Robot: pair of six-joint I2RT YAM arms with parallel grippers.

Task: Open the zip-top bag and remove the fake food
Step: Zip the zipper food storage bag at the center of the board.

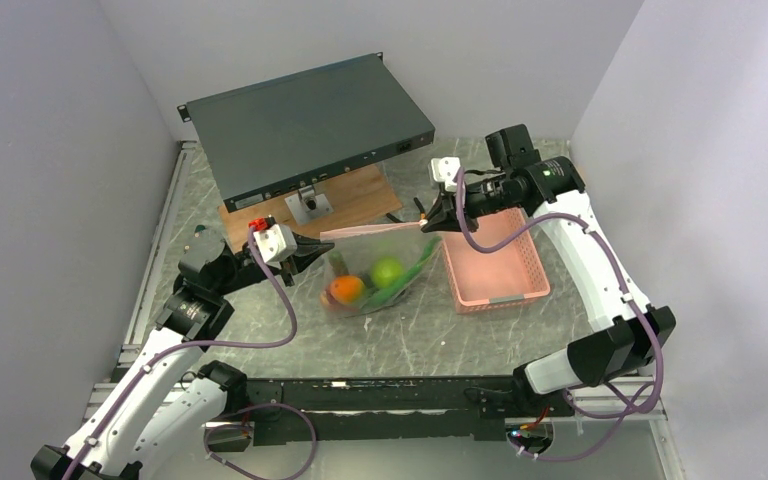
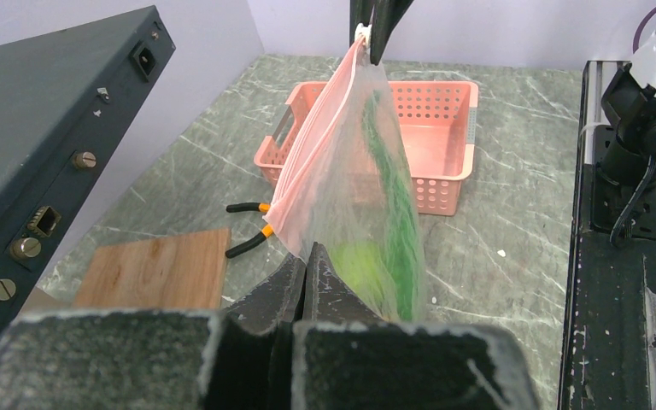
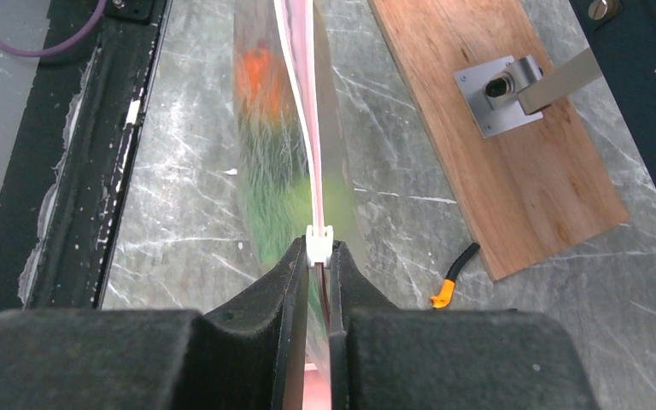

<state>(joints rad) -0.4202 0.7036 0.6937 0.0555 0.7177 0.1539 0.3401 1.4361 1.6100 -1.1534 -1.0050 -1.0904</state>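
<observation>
Pale lilac walls closed in the grey-green marbled table [image 1: 260, 340] on three sides, and bare stone lay between my work and the black rail at the near edge. I had the clear, floppy zip-top bag [image 1: 365, 248] stretched between both arms, just left of the pink slotted plastic basket [image 1: 500, 298]. It sagged low, and I could not tell whether it touched the table. My left gripper [image 1: 322, 244] was pinched tight on the bag's left top corner. My right gripper [image 1: 438, 224] was clamped on the small white slider [image 3: 319, 239] at the far end of the pink seal strip. Behind them, a dark flat metal rack unit [image 1: 310, 125] overhung a wooden board [image 1: 360, 195], so that side was crowded.

From above I could make out the fake food [image 1: 352, 290] inside: a glossy green apple [image 1: 388, 270], an orange-green mango [image 1: 344, 288] and long green pods [image 1: 415, 268]. The left wrist view gave only pods and a green blur through the film, but it showed the orange-handled pliers [image 2: 252, 226] lying between board and basket. The right wrist view caught the seal edge-on, with the food a smear of colour.
</observation>
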